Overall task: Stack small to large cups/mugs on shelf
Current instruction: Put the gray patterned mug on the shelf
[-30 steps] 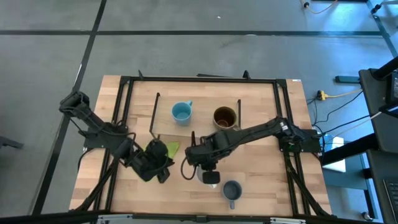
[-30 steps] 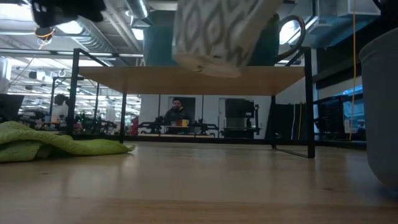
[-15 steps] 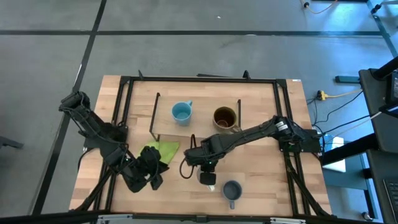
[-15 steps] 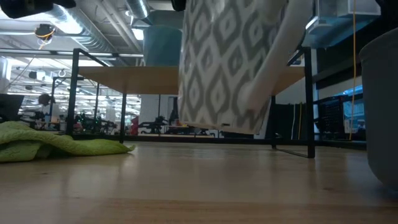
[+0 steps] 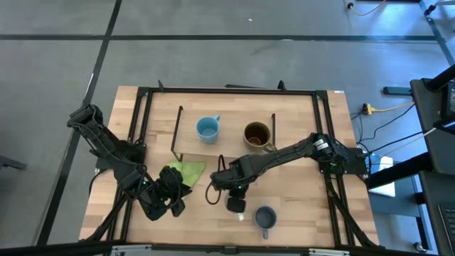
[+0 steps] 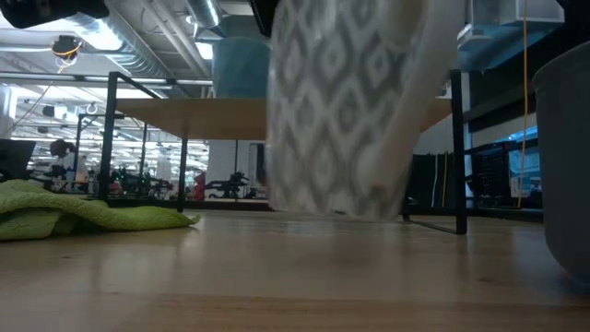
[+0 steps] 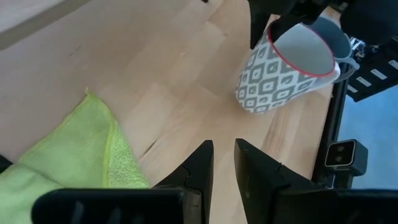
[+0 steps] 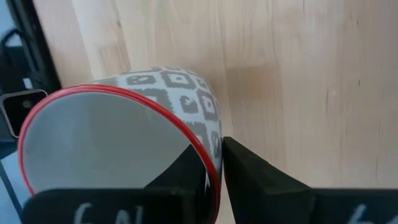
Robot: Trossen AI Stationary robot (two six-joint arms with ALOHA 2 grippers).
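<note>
White-and-grey patterned mug [image 6: 346, 111], pinched at its rim by the right end effector [image 5: 234, 193], has dropped from mid-air almost to the surface [image 6: 295, 277] at lower centre, not yet on the shelf [image 5: 224, 146]; left end effector [image 7: 222, 163] idles nearly closed, empty.

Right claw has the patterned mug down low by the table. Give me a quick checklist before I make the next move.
1. Grip: right claw pinches the rim of the patterned mug, one finger inside, one outside. Ok.
2. Mug attitude: it hangs tilted in the left wrist view, not upright. Not ok.
3. Bottom on the tabletop: the low view shows it still a little above the table, not touching. Not ok.
4. Neighbour: the grey-blue mug stands close beside the drop spot. Cannot tell whether there is room.
5. Left claw: empty, fingers nearly together, near the green cloth, apart from the mug. Ok.
6. Shelf: holds the light blue mug and brown mug, with a free gap between. Ok.
</note>
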